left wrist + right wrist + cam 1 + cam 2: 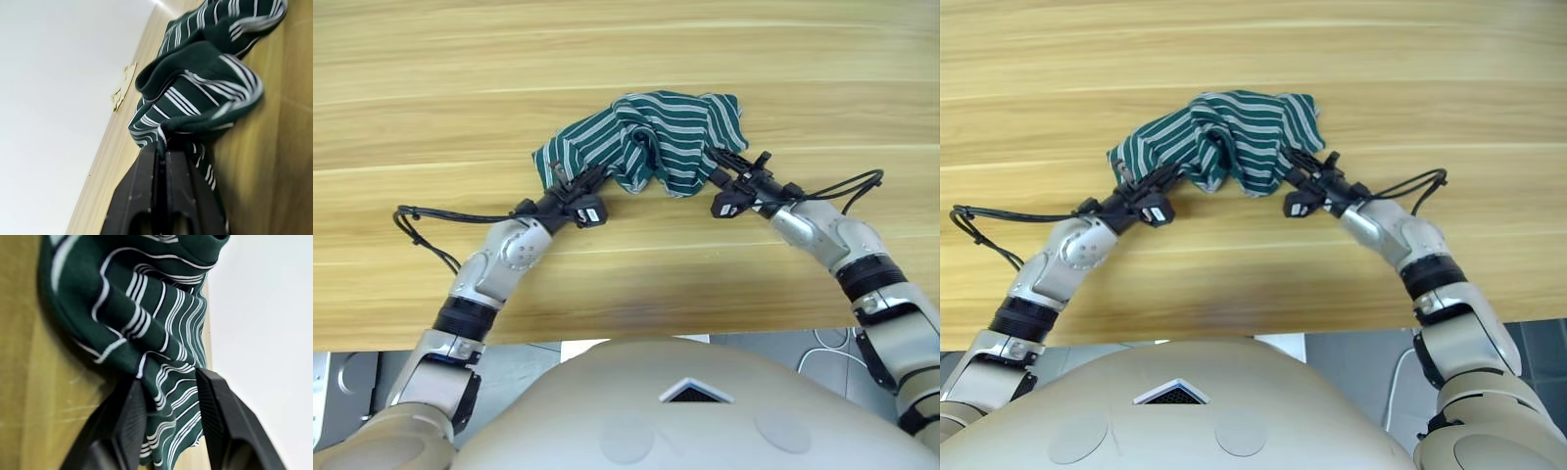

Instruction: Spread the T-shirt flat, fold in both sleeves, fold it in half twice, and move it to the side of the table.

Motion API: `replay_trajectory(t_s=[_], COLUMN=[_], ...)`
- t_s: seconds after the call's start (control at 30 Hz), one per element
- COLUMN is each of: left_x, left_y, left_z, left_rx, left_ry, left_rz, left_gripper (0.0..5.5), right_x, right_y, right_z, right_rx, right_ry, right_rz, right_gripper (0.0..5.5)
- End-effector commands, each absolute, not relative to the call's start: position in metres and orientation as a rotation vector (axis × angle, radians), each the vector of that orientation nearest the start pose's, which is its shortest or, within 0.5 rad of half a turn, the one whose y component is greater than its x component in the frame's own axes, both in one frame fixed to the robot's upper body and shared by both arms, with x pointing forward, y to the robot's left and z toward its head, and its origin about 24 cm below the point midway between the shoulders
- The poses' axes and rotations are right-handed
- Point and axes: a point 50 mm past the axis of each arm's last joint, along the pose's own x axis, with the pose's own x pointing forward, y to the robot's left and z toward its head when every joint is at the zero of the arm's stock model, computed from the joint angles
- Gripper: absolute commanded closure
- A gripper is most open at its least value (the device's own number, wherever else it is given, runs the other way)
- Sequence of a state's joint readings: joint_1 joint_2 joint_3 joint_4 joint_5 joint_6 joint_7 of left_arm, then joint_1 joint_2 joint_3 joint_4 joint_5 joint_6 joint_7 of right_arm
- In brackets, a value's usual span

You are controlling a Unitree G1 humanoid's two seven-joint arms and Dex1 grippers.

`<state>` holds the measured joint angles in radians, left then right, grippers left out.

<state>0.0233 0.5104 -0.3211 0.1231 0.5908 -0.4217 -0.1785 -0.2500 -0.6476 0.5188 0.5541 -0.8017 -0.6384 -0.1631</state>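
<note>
A green T-shirt (661,137) with white stripes lies crumpled in a heap on the wooden table (607,59). My left gripper (570,183) is at the heap's near left edge. In the left wrist view its fingers (149,161) are pressed together, shut on a fold of the T-shirt (195,73). My right gripper (715,162) is at the heap's near right edge. In the right wrist view its fingers (134,411) stand apart, open, with striped cloth (146,323) hanging down between them.
Bare wood stretches widely behind the heap and to both sides of it. The table's front edge (636,338) runs just below my forearms. Black cables (421,230) loop out from each wrist over the tabletop.
</note>
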Motion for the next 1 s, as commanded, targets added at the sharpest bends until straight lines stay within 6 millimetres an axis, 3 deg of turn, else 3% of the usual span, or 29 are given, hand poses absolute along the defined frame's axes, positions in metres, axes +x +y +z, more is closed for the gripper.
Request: replay_trajectory(t_s=[0.03, 0.27, 0.5, 0.57, 0.67, 0.73, 0.8, 0.9, 1.0], left_x=[0.222, 0.221, 0.227, 0.227, 0.209, 0.189, 0.171, 0.160, 0.175], left_y=[0.170, 0.171, 0.168, 0.173, 0.177, 0.182, 0.187, 0.201, 0.214], left_z=[0.021, 0.029, 0.058, 0.076, 0.091, 0.099, 0.098, 0.110, 0.130], left_rx=[1.003, 0.944, 0.788, 0.668, 0.511, 0.368, 0.300, 0.239, 0.222], left_ry=[-0.127, -0.164, -0.306, -0.389, -0.476, -0.523, -0.507, -0.526, -0.605], left_rz=[-0.646, -0.618, -0.531, -0.487, -0.564, -0.671, -0.783, -0.830, -0.794], left_gripper=[5.50, 5.50, 5.50, 5.50, 5.50, 5.50, 5.50, 5.50, 5.50], right_x=[0.218, 0.223, 0.224, 0.222, 0.210, 0.190, 0.168, 0.154, 0.166], right_y=[-0.196, -0.194, -0.192, -0.190, -0.194, -0.208, -0.220, -0.231, -0.230], right_z=[-0.039, -0.038, -0.036, -0.018, 0.034, 0.073, 0.100, 0.119, 0.139], right_rx=[-1.331, -1.315, -1.269, -1.131, -0.789, -0.583, -0.454, -0.345, -0.264], right_ry=[-0.098, -0.116, -0.132, -0.209, -0.428, -0.580, -0.682, -0.761, -0.859], right_rz=[0.893, 0.864, 0.863, 0.823, 0.709, 0.654, 0.646, 0.641, 0.624], right_gripper=[4.31, 5.09, 5.49, 5.49, 5.49, 5.49, 5.49, 5.49, 5.49])
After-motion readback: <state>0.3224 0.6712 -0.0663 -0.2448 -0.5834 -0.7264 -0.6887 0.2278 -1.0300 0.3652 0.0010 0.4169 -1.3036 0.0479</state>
